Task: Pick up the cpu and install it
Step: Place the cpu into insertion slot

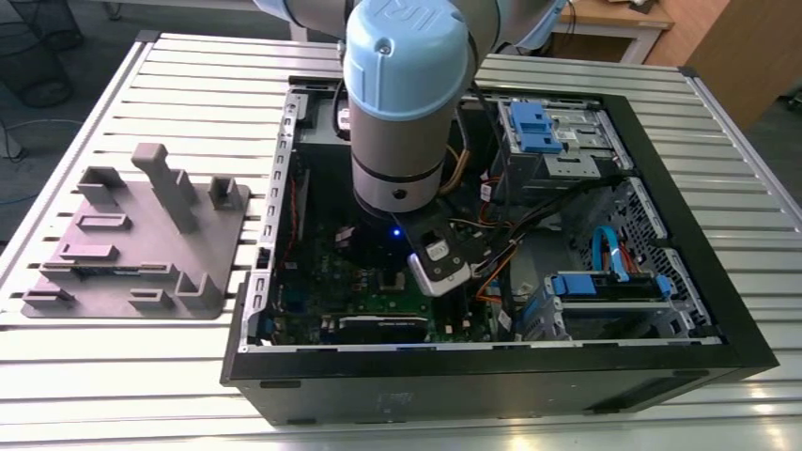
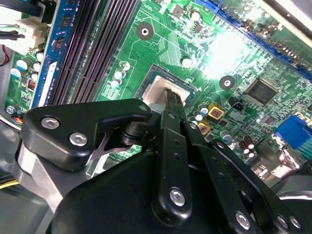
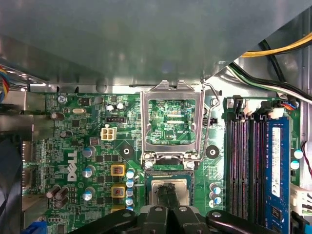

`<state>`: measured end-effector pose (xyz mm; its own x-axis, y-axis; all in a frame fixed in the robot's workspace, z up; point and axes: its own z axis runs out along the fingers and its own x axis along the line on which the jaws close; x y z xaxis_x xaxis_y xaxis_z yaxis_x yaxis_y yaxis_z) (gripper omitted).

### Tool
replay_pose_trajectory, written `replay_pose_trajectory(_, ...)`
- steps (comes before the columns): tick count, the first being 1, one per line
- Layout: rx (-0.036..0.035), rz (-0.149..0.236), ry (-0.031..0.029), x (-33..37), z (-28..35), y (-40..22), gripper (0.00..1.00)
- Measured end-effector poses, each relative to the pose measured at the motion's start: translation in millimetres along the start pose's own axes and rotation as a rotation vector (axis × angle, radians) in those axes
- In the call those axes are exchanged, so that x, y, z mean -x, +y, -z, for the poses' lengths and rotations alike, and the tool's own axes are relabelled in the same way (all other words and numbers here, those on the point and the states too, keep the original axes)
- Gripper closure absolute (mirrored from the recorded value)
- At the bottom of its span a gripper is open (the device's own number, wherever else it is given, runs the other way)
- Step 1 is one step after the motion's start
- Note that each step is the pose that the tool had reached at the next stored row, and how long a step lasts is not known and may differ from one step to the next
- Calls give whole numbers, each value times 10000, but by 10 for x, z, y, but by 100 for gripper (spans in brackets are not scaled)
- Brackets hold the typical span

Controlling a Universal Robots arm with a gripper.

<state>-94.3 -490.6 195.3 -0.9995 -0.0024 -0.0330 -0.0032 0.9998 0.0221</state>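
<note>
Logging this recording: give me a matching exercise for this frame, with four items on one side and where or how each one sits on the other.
Things:
1. cpu
2. socket frame
3. fixture tray
4. blue memory module

Places or states:
A. swung open, clear of the socket
B. on the slatted table outside the computer case, at the exterior view's left
C. seated in a slot beside the empty black slots
D. in the socket, under the tip of the hand

Pairs: 1-D, 2-A, 3-B, 4-C.
</note>
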Motion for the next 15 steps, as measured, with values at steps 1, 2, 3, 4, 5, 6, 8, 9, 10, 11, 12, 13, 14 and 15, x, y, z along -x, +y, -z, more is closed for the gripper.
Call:
replay_pose_trajectory(1, -2, 0, 1, 0, 0, 0, 89)
replay_pose_trajectory(2, -3, 0, 2, 0, 0, 0, 89)
replay_pose_trajectory(3, -3, 0, 1, 0, -2, -1, 89)
replay_pose_trajectory(4, -3, 0, 1, 0, -6, -1, 89)
replay_pose_trajectory(5, -4, 0, 2, -1, -9, -1, 89)
replay_pose_trajectory(6, -7, -3, 3, -1, -14, -1, 89)
replay_pose_trajectory(8, -11, -11, 4, -1, -22, -2, 89)
replay_pose_trajectory(9, -10, -12, 3, -1, -24, -2, 89)
replay_pose_trajectory(10, -8, -12, 2, -1, -25, -1, 89)
replay_pose_trajectory(11, -5, -12, 0, -1, -27, -1, 89)
replay_pose_trajectory(12, -5, -12, 0, -1, -27, -1, 89)
replay_pose_trajectory(13, -5, -13, 1, 0, -27, -1, 89)
replay_pose_trajectory(14, -2, -13, 2, 7, -28, -1, 89)
replay_pose_trajectory(15, 3, -13, -3, 17, -31, 0, 89)
